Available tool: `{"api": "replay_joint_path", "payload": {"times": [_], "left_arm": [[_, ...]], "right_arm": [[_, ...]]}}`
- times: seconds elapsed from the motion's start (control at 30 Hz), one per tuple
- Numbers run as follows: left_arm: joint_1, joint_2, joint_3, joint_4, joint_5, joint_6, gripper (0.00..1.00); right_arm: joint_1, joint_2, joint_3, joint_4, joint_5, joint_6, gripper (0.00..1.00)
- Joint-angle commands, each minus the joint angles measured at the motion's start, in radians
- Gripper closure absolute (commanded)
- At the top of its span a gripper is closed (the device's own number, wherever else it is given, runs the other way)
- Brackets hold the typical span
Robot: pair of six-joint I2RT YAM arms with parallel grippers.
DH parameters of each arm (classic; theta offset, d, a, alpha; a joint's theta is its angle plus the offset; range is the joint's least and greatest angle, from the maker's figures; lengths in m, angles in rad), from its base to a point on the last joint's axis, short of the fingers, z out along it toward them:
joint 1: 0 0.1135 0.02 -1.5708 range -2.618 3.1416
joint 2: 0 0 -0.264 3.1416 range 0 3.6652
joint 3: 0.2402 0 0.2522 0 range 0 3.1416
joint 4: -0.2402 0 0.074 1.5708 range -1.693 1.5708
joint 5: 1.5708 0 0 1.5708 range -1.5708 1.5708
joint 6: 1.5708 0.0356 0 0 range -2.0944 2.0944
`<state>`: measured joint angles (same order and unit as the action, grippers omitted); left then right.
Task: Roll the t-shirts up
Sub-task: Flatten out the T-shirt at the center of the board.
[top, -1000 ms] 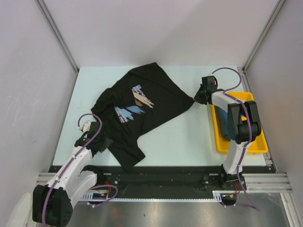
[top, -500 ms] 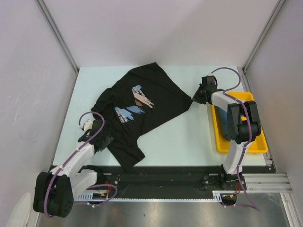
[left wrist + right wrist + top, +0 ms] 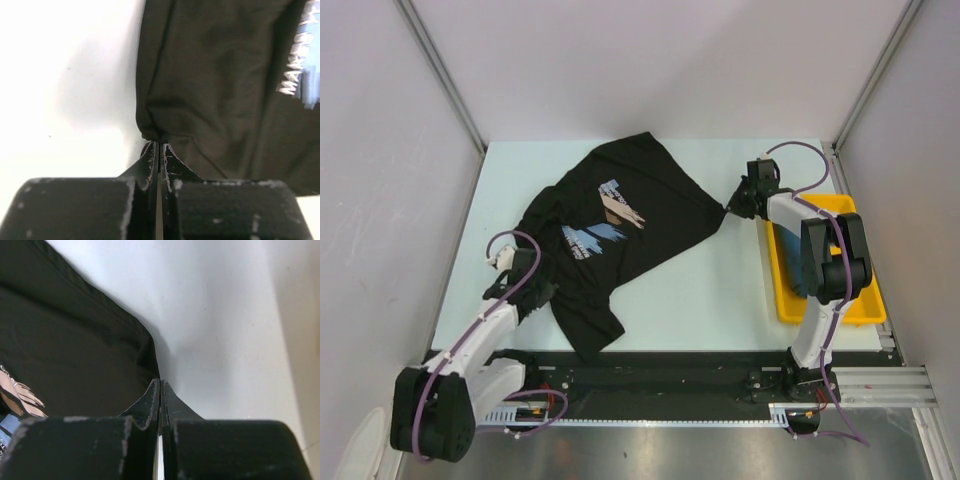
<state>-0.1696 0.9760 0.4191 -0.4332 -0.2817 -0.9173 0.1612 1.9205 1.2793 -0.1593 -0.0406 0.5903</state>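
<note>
A black t-shirt [image 3: 650, 200] with a blue, brown and white chest print lies crumpled across the middle of the pale table. My left gripper [image 3: 542, 293] is shut on its near left edge. In the left wrist view the cloth [image 3: 215, 85] puckers right at the closed tips of that gripper [image 3: 159, 144]. My right gripper [image 3: 728, 210] is shut on the shirt's right corner, which is drawn out to a point. In the right wrist view the dark hem [image 3: 65, 340] runs into the closed tips of the right gripper [image 3: 160, 381].
A yellow plastic tray [image 3: 788, 300] sits at the table's right edge, under the right arm. White walls close in the table on the left, back and right. A black rail runs along the near edge.
My left gripper has pushed a little further onto the shirt's left edge and closed on it. The right gripper and the shirt's right corner have stayed where they were.
</note>
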Motion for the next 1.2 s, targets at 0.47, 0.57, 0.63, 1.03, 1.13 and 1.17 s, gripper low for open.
{"api": "replay_joint_path", "payload": {"times": [0.47, 0.57, 0.63, 1.03, 1.13, 1.17], "left_arm": [[0.005, -0.229, 0.946, -0.243, -0.051, 0.215, 1.00], [0.005, -0.206, 1.121, -0.272, -0.060, 0.245, 1.00], [0.005, -0.186, 1.234, -0.298, -0.063, 0.255, 1.00], [0.007, -0.024, 1.347, -0.173, -0.051, 0.265, 1.00], [0.013, 0.077, 1.360, -0.072, -0.051, 0.288, 1.00], [0.018, 0.110, 1.373, -0.050, -0.034, 0.291, 1.00]], "right_arm": [[-0.054, -0.524, 0.196, -0.095, -0.042, 0.088, 1.00], [-0.057, -0.601, 0.331, -0.172, -0.018, 0.089, 1.00], [-0.057, -0.635, 0.437, -0.209, -0.018, 0.091, 1.00], [-0.058, -0.589, 0.611, -0.180, -0.021, 0.060, 1.00], [-0.061, -0.505, 0.607, -0.111, -0.036, 0.069, 1.00], [-0.068, -0.479, 0.617, -0.096, -0.042, 0.075, 1.00]]}}
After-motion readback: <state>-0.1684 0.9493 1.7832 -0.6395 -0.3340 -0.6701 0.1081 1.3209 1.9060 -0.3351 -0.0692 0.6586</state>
